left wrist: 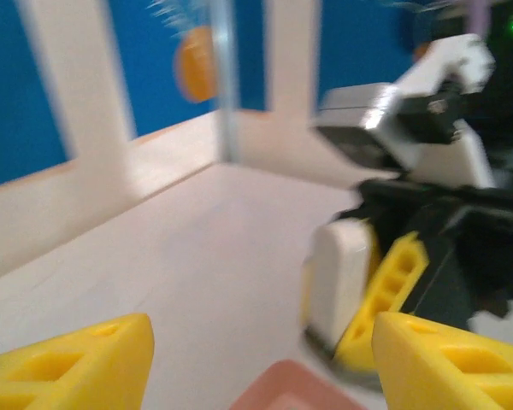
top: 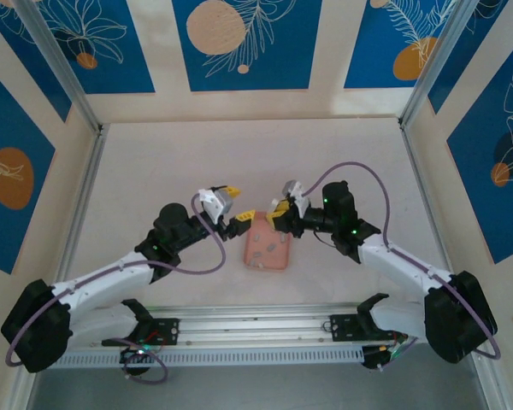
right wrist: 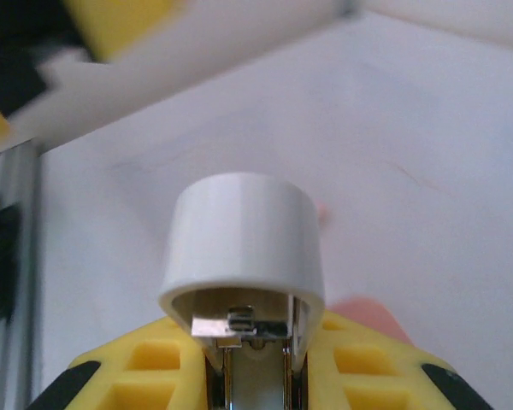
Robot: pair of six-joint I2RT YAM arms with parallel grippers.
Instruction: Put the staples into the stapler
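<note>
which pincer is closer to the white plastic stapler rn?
Right. The right pincer is clamped on the white plastic stapler. The left pincer stands open beside it, facing it and not touching.

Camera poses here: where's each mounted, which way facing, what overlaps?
Top external: above, behind the bases, looking down on the table; both arms show, left gripper and right gripper.
Left wrist: low, facing the stapler across the table; own yellow fingers.
Right wrist: looks along its fingers clamping the stapler.
All three share the stapler and pink tray.
</note>
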